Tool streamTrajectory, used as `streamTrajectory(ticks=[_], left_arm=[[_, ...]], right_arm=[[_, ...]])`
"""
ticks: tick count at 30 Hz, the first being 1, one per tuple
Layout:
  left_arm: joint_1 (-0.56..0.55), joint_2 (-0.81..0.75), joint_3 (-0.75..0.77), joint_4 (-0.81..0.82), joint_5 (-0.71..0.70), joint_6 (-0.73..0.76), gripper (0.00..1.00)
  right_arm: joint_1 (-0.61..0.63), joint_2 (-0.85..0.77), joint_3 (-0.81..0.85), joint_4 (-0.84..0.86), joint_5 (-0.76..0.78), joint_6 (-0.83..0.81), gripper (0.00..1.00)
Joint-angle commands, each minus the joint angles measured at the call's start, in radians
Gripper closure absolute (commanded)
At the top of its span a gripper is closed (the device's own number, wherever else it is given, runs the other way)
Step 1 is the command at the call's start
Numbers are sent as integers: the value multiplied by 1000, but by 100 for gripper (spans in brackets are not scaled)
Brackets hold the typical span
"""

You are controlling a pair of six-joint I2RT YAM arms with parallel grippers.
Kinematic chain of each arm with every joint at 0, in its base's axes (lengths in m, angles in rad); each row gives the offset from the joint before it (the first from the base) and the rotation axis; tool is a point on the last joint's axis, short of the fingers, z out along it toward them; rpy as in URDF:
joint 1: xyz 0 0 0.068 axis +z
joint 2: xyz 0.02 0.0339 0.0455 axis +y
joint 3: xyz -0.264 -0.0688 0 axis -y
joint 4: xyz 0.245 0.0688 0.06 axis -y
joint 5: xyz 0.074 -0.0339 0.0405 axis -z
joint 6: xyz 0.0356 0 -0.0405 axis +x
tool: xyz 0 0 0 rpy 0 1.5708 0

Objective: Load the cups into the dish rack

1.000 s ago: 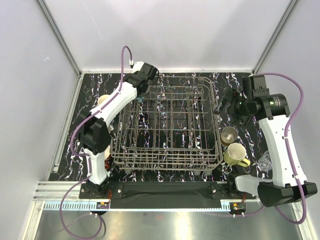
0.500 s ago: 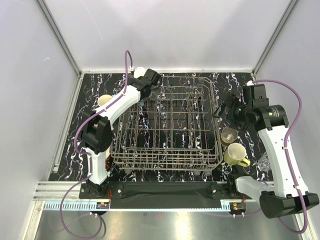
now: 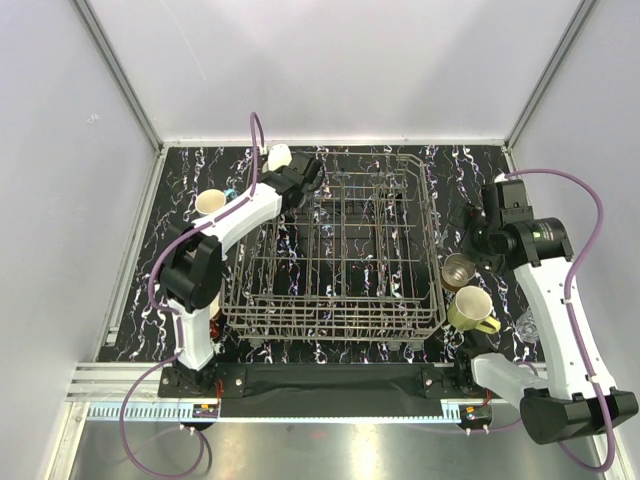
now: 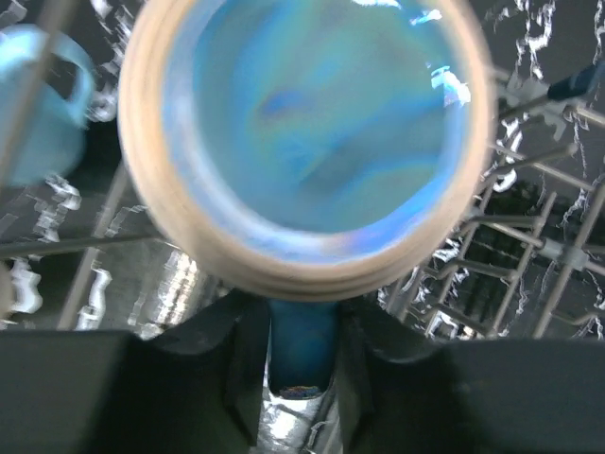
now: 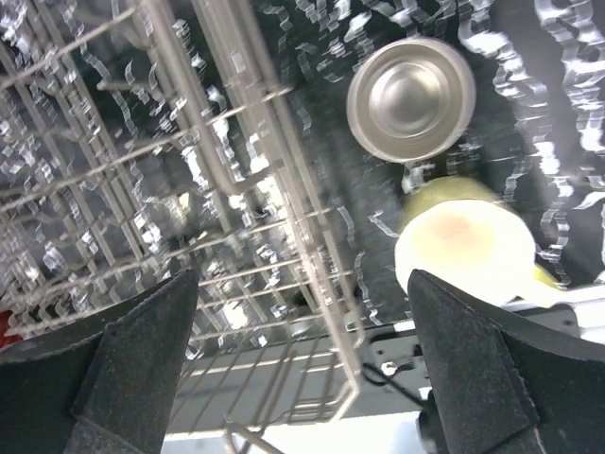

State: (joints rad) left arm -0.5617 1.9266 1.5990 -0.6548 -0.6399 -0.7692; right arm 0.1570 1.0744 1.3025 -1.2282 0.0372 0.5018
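Far left on the marbled black table (image 3: pixel 180 180), a cream mug (image 3: pixel 210 203) stands mouth up. Nearer, beside the left arm (image 3: pixel 190 270), a sliver of red (image 3: pixel 214 323) shows, mostly hidden. The left gripper (image 3: pixel 304 174) covers the far-left corner of the dish rack (image 3: pixel 330 312), hiding its cup from above. Its wrist camera shows the light blue mug (image 4: pixel 312 123) among the wires. The mug is blurred, its mouth facing the lens and its long axis running away from it. Narrow jaws clasp its blue handle. The right gripper (image 5: pixel 302 369), jaws wide and empty, hangs over the rack's right wall. Beside that wall stand a steel tumbler (image 3: pixel 459 270) and a yellow-green mug (image 3: pixel 472 308), mouths up. A clear glass (image 3: pixel 528 322) is barely visible, far right.
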Motion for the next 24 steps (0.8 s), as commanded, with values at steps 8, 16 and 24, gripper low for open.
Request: streamTrajectory(ticks=[8, 16, 24], left_arm=[[37, -70, -97, 53, 86, -27, 27], [36, -120, -116, 78, 112, -22, 35], [23, -57, -68, 57, 135, -38, 36]], right_arm=[[1, 15, 92, -79, 9, -23, 0], [1, -88, 14, -51, -9, -20, 0], [1, -122, 1, -39, -34, -6, 0]])
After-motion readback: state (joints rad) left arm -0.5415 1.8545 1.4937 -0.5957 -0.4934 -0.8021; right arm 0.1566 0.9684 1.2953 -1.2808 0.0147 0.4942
